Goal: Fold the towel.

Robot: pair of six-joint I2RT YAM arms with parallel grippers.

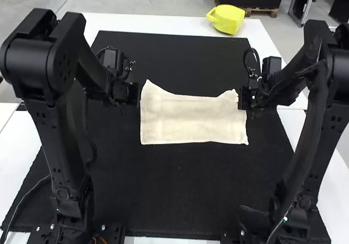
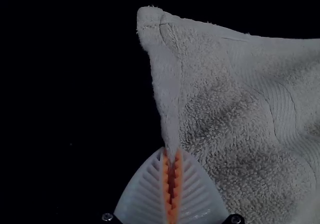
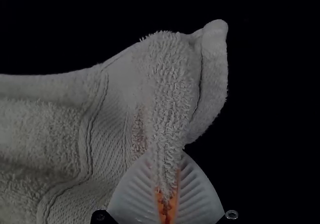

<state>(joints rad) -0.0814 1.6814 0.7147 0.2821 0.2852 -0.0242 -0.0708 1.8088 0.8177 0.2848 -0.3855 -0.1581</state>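
The towel (image 1: 191,120) is positioned between the side edges of the black mat (image 1: 163,189). Its sides are clenched near the far corners by the left gripper (image 2: 172,153) and right gripper (image 3: 167,155). Both corners should be carried level, under even tension.

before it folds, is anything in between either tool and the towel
Nothing visible: the left tool pinches the left side of the towel, the right tool its right side. The yellow container sits beyond the towel.
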